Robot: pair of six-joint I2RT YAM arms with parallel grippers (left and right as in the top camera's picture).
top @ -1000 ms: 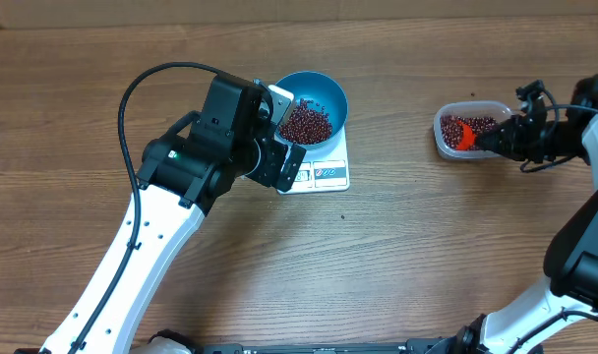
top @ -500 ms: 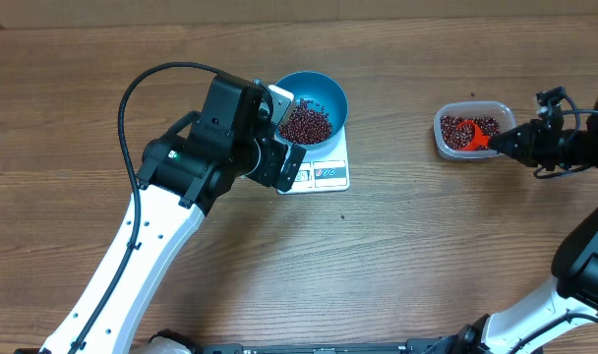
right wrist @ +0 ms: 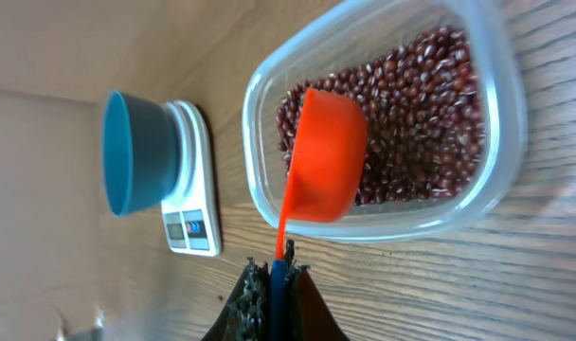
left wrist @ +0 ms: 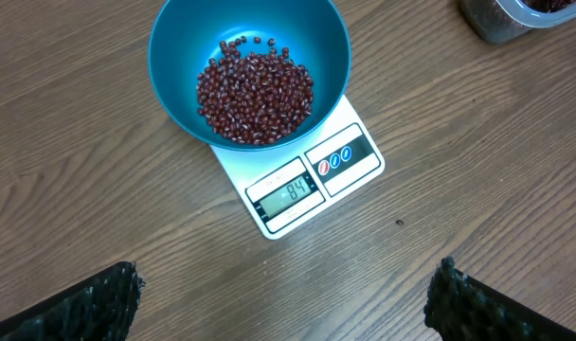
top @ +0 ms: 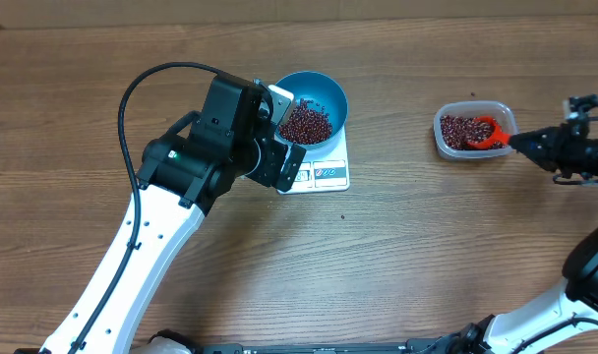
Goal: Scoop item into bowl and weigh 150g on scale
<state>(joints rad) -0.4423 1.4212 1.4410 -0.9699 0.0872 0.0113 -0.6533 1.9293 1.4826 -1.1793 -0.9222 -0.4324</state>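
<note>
The blue bowl (top: 314, 98) stands on the white scale (top: 328, 175) and holds a heap of dark red beans (top: 306, 124). In the left wrist view the scale's display (left wrist: 290, 194) reads 84. My left gripper (left wrist: 283, 289) hangs open above the table just in front of the scale, nothing between its fingers. At the right, my right gripper (right wrist: 277, 270) is shut on the thin handle of a red scoop (right wrist: 324, 170). The scoop's cup rests on more beans (right wrist: 416, 114) inside a clear tub (top: 442, 138).
The wooden table (top: 397, 246) stretches bare between the scale and the tub. A single stray bean (left wrist: 399, 223) lies in front of the scale. The left arm (top: 181, 167) reaches over the table's left half.
The right gripper has drawn back to the right, pulling the scoop from the tub's left side toward its right. The left arm, bowl and scale have not moved.
</note>
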